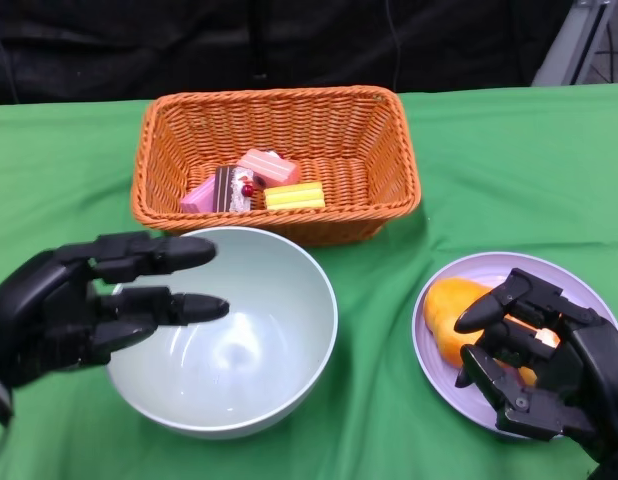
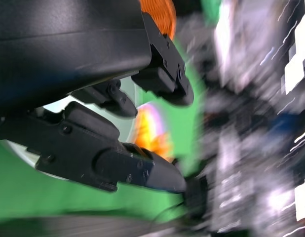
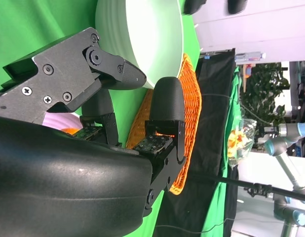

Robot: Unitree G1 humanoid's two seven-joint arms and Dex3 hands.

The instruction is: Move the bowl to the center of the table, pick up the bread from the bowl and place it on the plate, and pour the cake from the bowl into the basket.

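The pale green bowl (image 1: 239, 340) stands empty in the middle of the table, in front of the basket. The orange bread (image 1: 451, 315) lies on the purple plate (image 1: 549, 265) at the right. Pink, brown and yellow cake pieces (image 1: 251, 183) lie inside the orange wicker basket (image 1: 279, 97). My left hand (image 1: 79, 305) hovers at the bowl's left rim with its fingers stretched out over it, holding nothing. My right hand (image 1: 544, 360) is over the plate's near right side, fingers nearly closed and bent above the bread's right end, not gripping it. The right wrist view shows the bowl (image 3: 142, 34) and basket (image 3: 192, 113) beyond my nearly closed fingers.
Green cloth covers the table. The basket stands just behind the bowl, nearly touching its far rim. A dark curtain hangs behind the table's far edge. The left wrist view is blurred beyond my left hand (image 2: 108, 98).
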